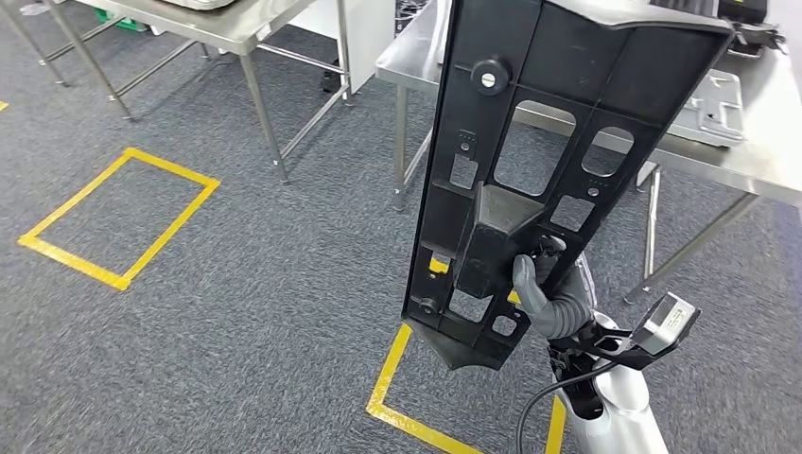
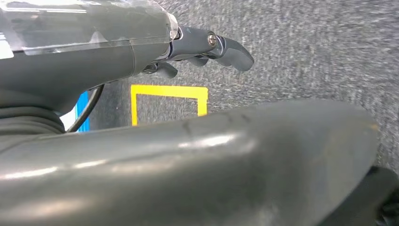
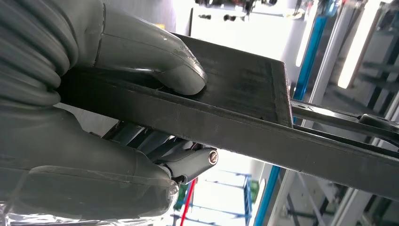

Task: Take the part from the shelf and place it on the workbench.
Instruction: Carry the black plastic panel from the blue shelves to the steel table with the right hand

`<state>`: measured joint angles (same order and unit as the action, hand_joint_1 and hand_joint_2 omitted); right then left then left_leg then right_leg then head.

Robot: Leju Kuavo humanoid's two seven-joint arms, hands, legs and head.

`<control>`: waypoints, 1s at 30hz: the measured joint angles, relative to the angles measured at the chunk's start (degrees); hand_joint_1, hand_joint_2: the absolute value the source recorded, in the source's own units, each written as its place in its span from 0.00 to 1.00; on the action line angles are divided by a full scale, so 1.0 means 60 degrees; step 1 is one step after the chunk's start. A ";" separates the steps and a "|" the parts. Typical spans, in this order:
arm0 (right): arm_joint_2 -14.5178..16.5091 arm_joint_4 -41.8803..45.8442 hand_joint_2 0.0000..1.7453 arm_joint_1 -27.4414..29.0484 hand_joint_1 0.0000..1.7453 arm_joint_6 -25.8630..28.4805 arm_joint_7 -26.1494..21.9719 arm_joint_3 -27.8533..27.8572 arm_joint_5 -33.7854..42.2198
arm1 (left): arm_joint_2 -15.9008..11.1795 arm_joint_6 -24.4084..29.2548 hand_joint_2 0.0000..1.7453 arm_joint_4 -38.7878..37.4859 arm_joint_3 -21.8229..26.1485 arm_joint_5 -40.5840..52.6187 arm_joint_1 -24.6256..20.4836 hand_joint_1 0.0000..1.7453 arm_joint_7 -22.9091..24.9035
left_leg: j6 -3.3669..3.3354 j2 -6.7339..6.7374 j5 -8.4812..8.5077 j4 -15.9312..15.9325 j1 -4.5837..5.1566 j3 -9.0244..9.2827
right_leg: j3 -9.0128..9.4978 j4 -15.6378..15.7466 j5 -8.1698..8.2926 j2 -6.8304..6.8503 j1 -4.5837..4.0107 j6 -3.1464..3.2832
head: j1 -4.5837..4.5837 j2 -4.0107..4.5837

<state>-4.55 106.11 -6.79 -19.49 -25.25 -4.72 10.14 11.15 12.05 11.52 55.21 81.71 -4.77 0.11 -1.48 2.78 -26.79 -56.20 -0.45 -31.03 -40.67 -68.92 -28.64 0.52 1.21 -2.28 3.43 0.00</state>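
Gripping one part (image 1: 530,170): right hand (image 1: 544,288)

Count, head view: one black plastic part (image 1: 539,161), held upright by one hand, the right hand (image 1: 549,293). Two steel counters: one (image 1: 766,142) behind the part, one (image 1: 227,28) further left. Two yellow tape squares on the carpet: one (image 1: 118,218) left, one (image 1: 397,378) below the part. One grey metal piece (image 1: 717,113) on the near counter.

I see grey carpet floor (image 1: 236,284) with yellow tape rectangles (image 1: 118,218) marked on it. Steel workbench (image 1: 766,142) stands ahead at right, a grey metal plate (image 1: 719,109) lying flat on top. Second steel table (image 1: 227,28) stands at upper left, legs on carpet.
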 joint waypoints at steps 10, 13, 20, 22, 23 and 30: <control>0.0000 0.0006 1.00 -0.0038 1.00 0.0035 0.0071 0.0000 0.0000 | 0.0022 -0.0005 0.00 0.0000 0.0004 0.0035 -0.0049 0.00 0.0005 | 0.0474 -0.0100 -0.0929 -0.1129 -0.0015 -0.0215 | 0.1065 0.1989 0.0621 0.0002 -0.0063 0.0460 | 0.0000 0.0000; 0.0000 0.0005 1.00 -0.0001 1.00 0.0036 0.0078 0.0000 -0.0005 | 0.0022 -0.0005 0.00 0.0000 0.0004 0.0039 -0.0003 0.00 0.0003 | 0.0507 -0.0369 -0.1558 -0.2901 -0.0029 -0.1167 | 0.1076 0.1977 0.0604 -0.0367 -0.0077 0.0505 | 0.0000 0.0000; 0.0000 0.0004 1.00 0.0026 1.00 0.0048 0.0087 0.0000 -0.0013 | 0.0012 0.0001 0.00 0.0000 0.0004 0.0060 -0.0007 0.00 0.0003 | 0.0267 -0.1162 -0.0018 -0.0277 -0.0042 -0.0222 | 0.1100 0.1892 0.0536 -0.1209 -0.0059 0.0265 | 0.0001 0.0000; -0.0002 0.0005 1.00 0.0056 1.00 0.0050 0.0088 0.0001 -0.0015 | 0.0015 0.0000 0.00 0.0000 0.0005 0.0066 -0.0032 0.00 0.0003 | 0.0147 -0.0979 0.0022 -0.0206 -0.0023 -0.0178 | 0.1065 0.1900 0.0550 -0.1287 -0.0010 0.0128 | 0.0000 0.0000; -0.0005 0.0005 1.00 0.0065 1.00 0.0052 0.0087 0.0003 -0.0015 | 0.0019 0.0001 0.00 0.0000 0.0005 0.0068 -0.0039 0.00 0.0003 | 0.0078 -0.0872 0.0045 -0.0160 -0.0032 -0.0150 | 0.1022 0.1808 0.0485 -0.1120 -0.0015 0.0071 | 0.0000 0.0000; -0.0004 -0.0006 1.00 0.0081 1.00 0.0073 0.0088 0.0004 -0.0015 | 0.0033 -0.0001 0.00 0.0000 0.0007 0.0070 0.0001 0.00 0.0003 | -0.0075 -0.0053 0.0000 -0.0085 0.0009 -0.0074 | -0.0156 -0.0515 -0.0355 -0.0094 -0.0010 -0.0091 | 0.0000 0.0000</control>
<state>-4.57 106.07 -6.30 -19.05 -24.72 -4.70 10.05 11.34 12.04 11.52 55.25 82.13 -4.77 0.13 -1.93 2.46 -26.78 -56.71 -0.40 -31.47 -41.61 -72.01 -30.77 -0.04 1.15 -2.82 3.43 0.00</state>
